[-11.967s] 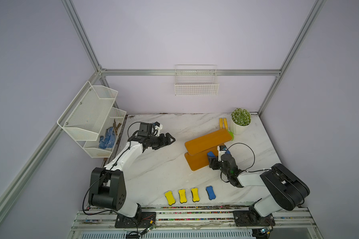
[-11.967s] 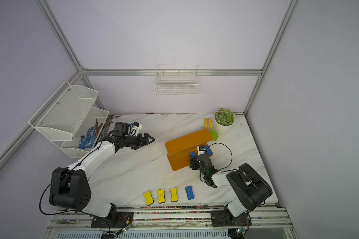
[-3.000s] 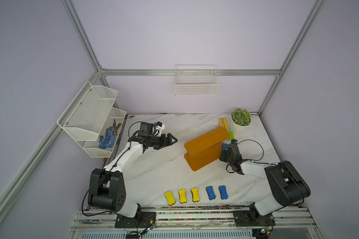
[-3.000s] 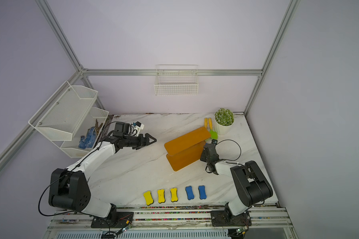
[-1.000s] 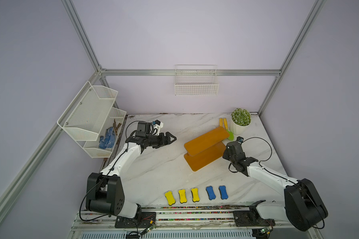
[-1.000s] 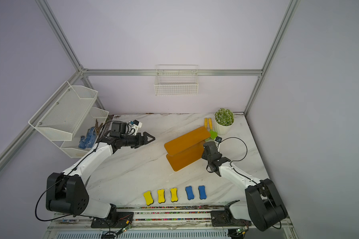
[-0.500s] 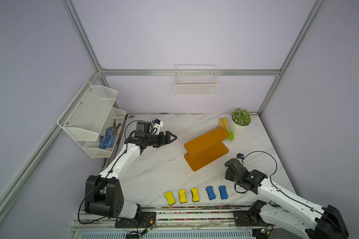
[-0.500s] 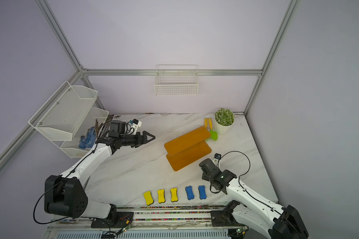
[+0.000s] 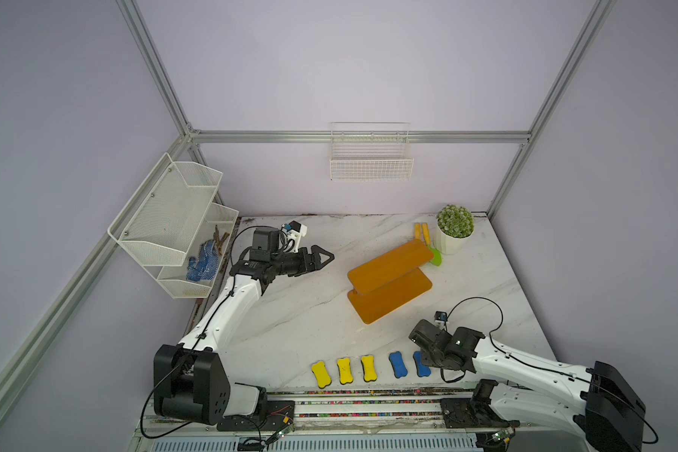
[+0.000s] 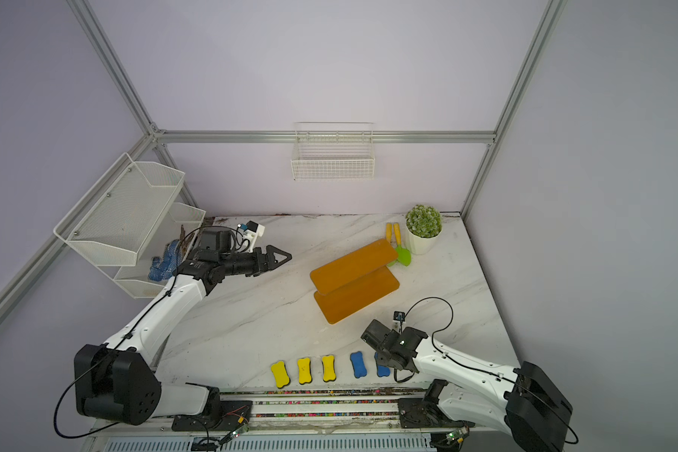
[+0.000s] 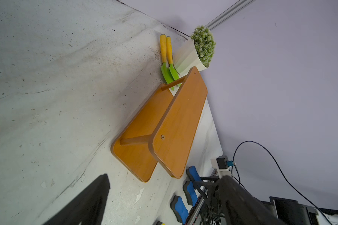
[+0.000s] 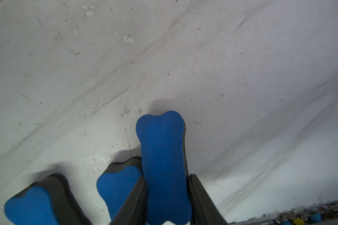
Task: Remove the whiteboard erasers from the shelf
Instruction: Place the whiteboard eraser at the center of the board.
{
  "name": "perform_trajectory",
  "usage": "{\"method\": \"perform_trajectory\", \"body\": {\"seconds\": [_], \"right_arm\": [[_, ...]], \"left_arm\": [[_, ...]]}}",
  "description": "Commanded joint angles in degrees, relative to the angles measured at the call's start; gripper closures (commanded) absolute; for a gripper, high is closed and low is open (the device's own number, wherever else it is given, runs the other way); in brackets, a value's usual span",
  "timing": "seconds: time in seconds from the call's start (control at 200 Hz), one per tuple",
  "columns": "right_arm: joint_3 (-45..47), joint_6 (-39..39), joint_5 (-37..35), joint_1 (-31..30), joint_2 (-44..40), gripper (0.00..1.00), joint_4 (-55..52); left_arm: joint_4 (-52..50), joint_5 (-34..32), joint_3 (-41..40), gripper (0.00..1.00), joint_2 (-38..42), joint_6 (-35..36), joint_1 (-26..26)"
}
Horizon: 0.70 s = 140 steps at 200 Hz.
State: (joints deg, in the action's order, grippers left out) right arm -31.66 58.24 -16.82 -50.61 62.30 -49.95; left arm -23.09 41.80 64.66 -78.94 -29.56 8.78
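The orange-brown shelf point(image 9: 388, 281) point(image 10: 354, 285) point(image 11: 164, 126) stands mid-table with both tiers bare. Along the table's front edge lie three yellow whiteboard erasers point(image 9: 344, 370) point(image 10: 303, 370) and two blue ones point(image 9: 398, 364) point(image 12: 117, 181). My right gripper point(image 9: 427, 360) point(image 12: 166, 177) is shut on a third blue eraser point(image 12: 162, 155) point(image 11: 192, 172), low over the table at the row's right end. Both top views hide this eraser under the gripper. At the far left my left gripper point(image 9: 323, 258) point(image 11: 164, 176) hovers open and empty, pointing at the shelf.
A potted plant point(image 9: 455, 225) and two yellow-handled green spatulas point(image 9: 424, 235) sit behind the shelf. A white mesh rack point(image 9: 173, 219) with blue gloves point(image 9: 200, 264) hangs on the left wall, and a wire basket point(image 9: 370, 156) on the back wall. A metal rail point(image 9: 368, 395) borders the front.
My right arm has swung from the shelf's right end down to the front edge, carrying the blue eraser to the end of the row. The left arm has risen a little.
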Motion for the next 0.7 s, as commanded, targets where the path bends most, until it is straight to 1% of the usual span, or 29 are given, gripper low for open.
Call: {"method": "perform_trajectory", "body": {"seconds": [0.0,0.055,0.14,0.195,0.305,0.375,0.425,0.47,0.54,0.615,0.695], "right_arm": [[-0.78,3.23,0.03,-1.4,0.89,0.58,-2.82],[-0.8,4.57,-0.88,-1.47,0.66,0.54,-3.17],[-1.32,6.62,-2.8,-1.41,-0.2,0.51,-4.35],[-2.19,7.04,-5.26,-1.38,-0.73,0.48,-5.25],[-3.7,6.96,-10.73,-1.42,-0.33,0.47,-2.87],[-4.87,5.11,-12.54,-1.33,1.29,0.54,0.77],[-6.3,5.04,-13.2,-1.33,3.06,0.59,1.39],[-7.71,5.33,-12.92,-1.33,5.09,0.64,1.24],[-9.02,4.56,-11.47,-1.42,7.96,0.68,1.71],[-8.15,4.29,-9.73,-1.42,8.21,0.72,4.83],[-6.7,4.82,-9.38,-1.43,7.38,0.77,6.91]], "left_arm": [[2.31,1.43,-0.41,0.09,2.12,-0.67,-0.16],[2.27,1.51,-0.33,0.09,2.18,-0.67,-0.24],[2.34,1.6,-0.36,0.09,2.1,-0.76,-0.25],[2.38,1.71,-0.41,0.09,1.91,-0.85,-0.25],[2.52,1.82,-0.33,0.09,1.83,-0.94,-0.25],[2.62,1.79,-0.45,0.09,1.73,-0.94,-0.17],[2.68,1.54,-0.58,0.09,1.77,-0.78,-0.11],[2.57,1.33,-0.68,0.09,1.68,-0.72,-0.09],[2.56,1.31,-0.59,0.09,1.59,-0.61,-0.16],[2.63,1.14,-0.67,0.09,1.53,-0.48,-0.14],[2.52,0.92,-0.71,0.09,1.59,-0.34,-0.16]]}}
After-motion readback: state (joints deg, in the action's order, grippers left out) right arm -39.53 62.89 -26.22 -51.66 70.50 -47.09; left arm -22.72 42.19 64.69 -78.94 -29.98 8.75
